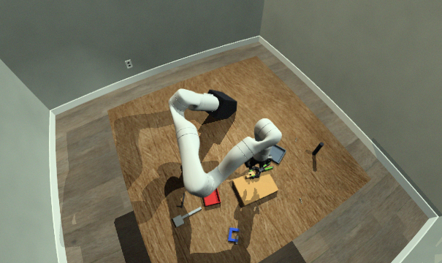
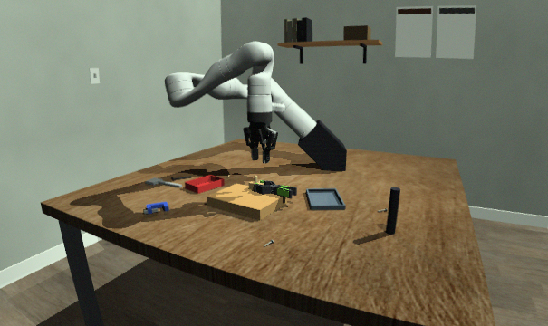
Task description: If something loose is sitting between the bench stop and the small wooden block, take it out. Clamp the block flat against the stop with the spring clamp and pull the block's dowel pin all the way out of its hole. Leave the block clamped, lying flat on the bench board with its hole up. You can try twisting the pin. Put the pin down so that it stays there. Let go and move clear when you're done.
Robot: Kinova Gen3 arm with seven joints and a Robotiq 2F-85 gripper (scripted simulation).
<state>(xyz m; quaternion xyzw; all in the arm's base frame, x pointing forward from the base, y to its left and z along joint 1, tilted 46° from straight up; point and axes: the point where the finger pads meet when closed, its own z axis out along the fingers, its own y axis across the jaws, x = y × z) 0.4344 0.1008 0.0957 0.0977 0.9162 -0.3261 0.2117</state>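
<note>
Across most of both views, table [image 2: 301,272]: brown wood top on dark legs; front edge cut off at the bottom of the exterior view.
Arm [image 1: 185,146]: white, rising from a dark base [image 1: 226,104] near centre of the top view, folded over the table; wrist hides the gripper from above.
Bench board [image 2: 242,201]: pale slab, centre-left in the exterior view, lying flat; partly under arm shadow.
Grey tray [image 2: 324,199]: just right of the board; half hidden under the wrist in the top view.
Red tray [image 2: 205,183]: left of the board; upper end covered by the elbow in the top view.
Gripper [image 2: 260,156]: hanging above the board's far end, well apart from it, pointing down; fingers about half spread, nothing between them.
Black cylinder [image 2: 393,210]: upright, right of centre, alone.
Spring clamp [image 2: 275,188]: black with green handles, at the board's far right corner; jaw position too small to read.
Wooden block and bench stop: somewhere under the clamp; cannot be told apart from it in either view.
Dowel pin [image 2: 256,179]: small pale peg standing just left of the clamp; whether seated in its hole cannot be told.
Grey tool [image 1: 185,217]: lower left of the top view, flat head and handle.
Blue clamp [image 2: 157,207]: lower left of the board, small.
Screw [image 2: 268,243]: tiny, on the table in front of the board.
</note>
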